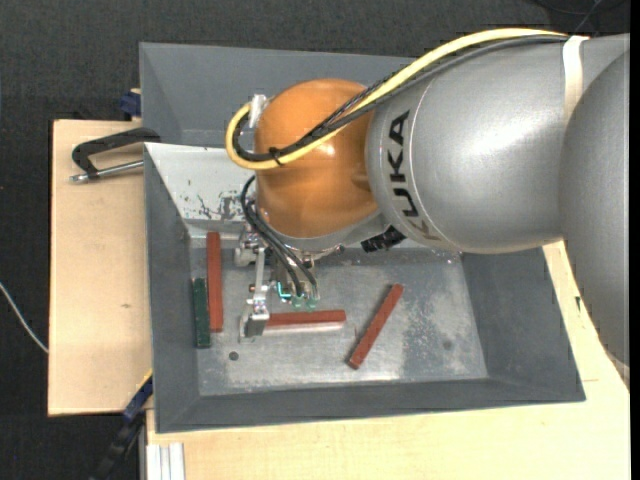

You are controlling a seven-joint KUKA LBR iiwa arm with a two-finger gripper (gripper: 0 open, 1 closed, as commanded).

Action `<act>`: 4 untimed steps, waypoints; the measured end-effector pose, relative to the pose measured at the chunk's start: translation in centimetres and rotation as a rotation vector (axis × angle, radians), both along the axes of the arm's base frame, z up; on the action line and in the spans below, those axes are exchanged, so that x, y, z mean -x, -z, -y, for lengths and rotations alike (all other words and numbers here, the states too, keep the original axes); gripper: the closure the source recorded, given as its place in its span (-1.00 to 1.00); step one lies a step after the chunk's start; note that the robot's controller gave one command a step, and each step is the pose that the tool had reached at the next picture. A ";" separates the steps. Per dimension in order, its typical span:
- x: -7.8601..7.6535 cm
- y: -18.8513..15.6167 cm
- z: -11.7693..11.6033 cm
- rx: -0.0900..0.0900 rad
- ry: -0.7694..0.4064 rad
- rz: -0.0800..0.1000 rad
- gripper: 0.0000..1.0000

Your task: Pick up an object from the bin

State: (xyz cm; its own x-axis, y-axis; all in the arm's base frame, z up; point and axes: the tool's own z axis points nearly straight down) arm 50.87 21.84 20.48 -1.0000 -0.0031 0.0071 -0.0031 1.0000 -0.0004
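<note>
the grey metal bin point(520, 308) had a scuffed, speckled floor, with dark ground point(80, 28) beyond it. the fingers point(257, 313) stood apart at the left end of a flat red stick point(310, 318) lying mid-floor. a tilted red stick point(375, 326) lay nearby, and an upright red stick point(214, 278) and a dark green stick point(201, 313) lay by the left wall.

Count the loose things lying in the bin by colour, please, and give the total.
Red sticks: 3
Dark green stick: 1
Total: 4
</note>
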 end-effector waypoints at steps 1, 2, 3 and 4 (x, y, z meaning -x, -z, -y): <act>-0.2 -0.4 0.1 -0.002 0.003 0.008 -1.00; -1.0 2.7 3.0 -0.005 0.137 0.013 -1.00; 0.4 9.6 4.5 -0.001 0.230 0.010 -1.00; -3.7 12.7 8.1 -0.007 0.221 0.005 1.00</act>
State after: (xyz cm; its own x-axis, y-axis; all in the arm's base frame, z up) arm 54.54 13.78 7.75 -0.9764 0.2159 0.0029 0.2159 0.9764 0.0069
